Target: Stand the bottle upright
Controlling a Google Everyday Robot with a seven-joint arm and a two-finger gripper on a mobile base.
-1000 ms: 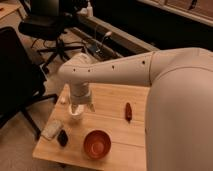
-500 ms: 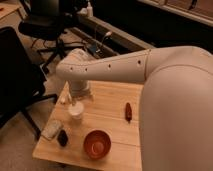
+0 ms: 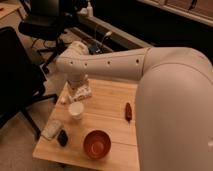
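Well, the camera view is all I have. My gripper hangs pointing down over the far left part of the wooden table, at the end of my white arm, which reaches in from the right. Whether it stands wide or narrow I cannot tell. Just on the camera's side of my gripper the white cup stands upright. The bottle lies on its side past the cup from my gripper, at the table's near left edge, well apart from me. A small dark object sits just beside the bottle. Further right along the near edge is an orange bowl. A dark red-brown oblong thing lies well to my gripper's right. Beyond the table is a black office chair.
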